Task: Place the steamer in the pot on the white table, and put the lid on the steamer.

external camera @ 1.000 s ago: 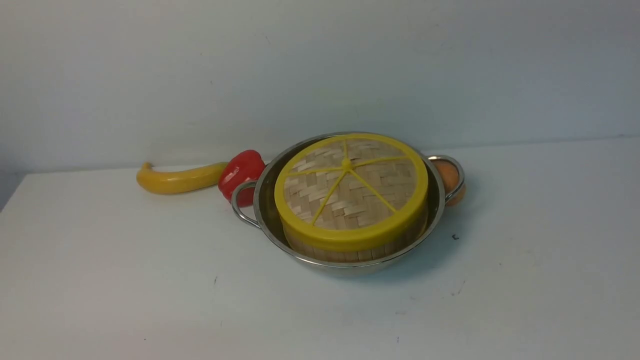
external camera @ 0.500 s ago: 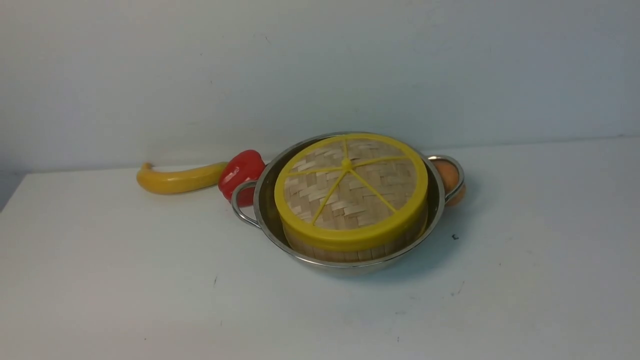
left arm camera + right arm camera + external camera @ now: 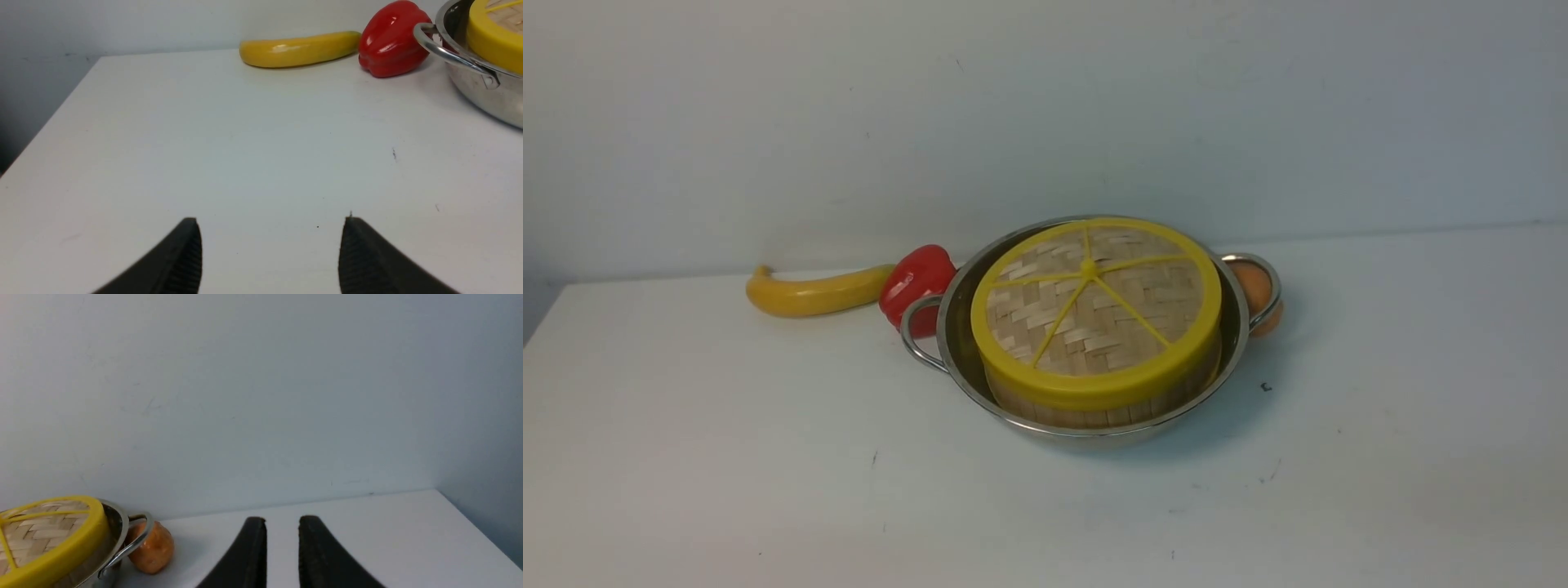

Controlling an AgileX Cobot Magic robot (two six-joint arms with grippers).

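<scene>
Nothing on the table (image 3: 686, 457) has moved since the earlier frames. Lid (image 3: 1096, 306) caps steamer (image 3: 1094, 410), seated in pot (image 3: 947, 327). Left gripper (image 3: 269, 245): jaws wide, empty. Right gripper (image 3: 282, 547): jaws narrowly parted, empty.

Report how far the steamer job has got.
Done, by the look of it: the steamer sits inside the pot on the white table, and the lid caps it. In hand: nothing; the left gripper stands open and empty, and the right gripper has a narrow gap with nothing in it. Left: seemingly nothing.
</scene>
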